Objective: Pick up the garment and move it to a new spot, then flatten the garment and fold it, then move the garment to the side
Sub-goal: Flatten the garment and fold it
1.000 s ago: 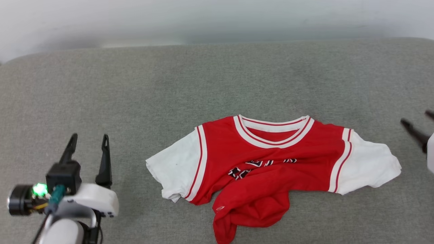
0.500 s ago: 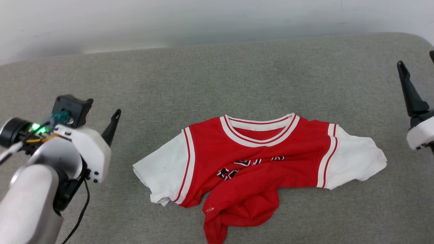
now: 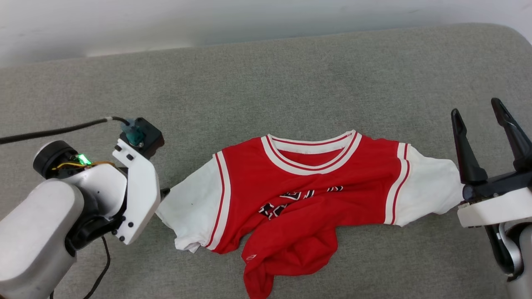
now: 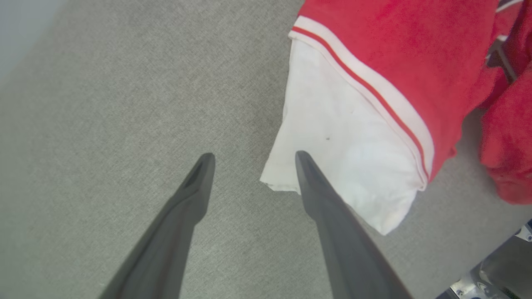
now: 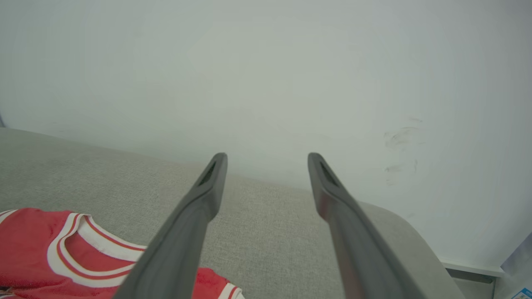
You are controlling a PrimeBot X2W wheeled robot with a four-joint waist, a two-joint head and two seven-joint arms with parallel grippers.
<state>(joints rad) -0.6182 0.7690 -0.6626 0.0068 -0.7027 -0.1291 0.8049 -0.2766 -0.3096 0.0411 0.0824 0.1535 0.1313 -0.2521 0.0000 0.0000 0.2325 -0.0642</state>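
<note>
The garment [image 3: 316, 178] lies face up on the grey cushion [image 3: 266, 91], collar towards the wall, both white sleeves spread out to the sides. Its lower red half is rumpled and bunched up over the chest, with one twisted tail trailing towards me. That fold cuts across the black, white-outlined lettering [image 3: 286, 201], so I can make out fragments of characters but no word or number I can read. There is a small white mark [image 3: 250, 257] on the bunched red cloth, too small to make out.

My left gripper [image 4: 253, 155] is right at the sleeve on my left side. The jaws stand well apart with nothing between them but grey fabric and a bit of the white sleeve. In the left wrist view one finger crosses the corner of the white sleeve [image 4: 345, 137] and the other is over bare cushion. I cannot tell whether that finger presses on the cloth or hangs just above it.

My right gripper [image 3: 475, 106] is just beside the opposite sleeve, jaws spread wide and empty, fingers pointing up towards the white wall [image 5: 266, 74]. In the right wrist view the striped collar [image 5: 83, 245] sits low at the left, its right end behind the left finger.

A dark cable [image 3: 50, 132] runs off from my left wrist.
</note>
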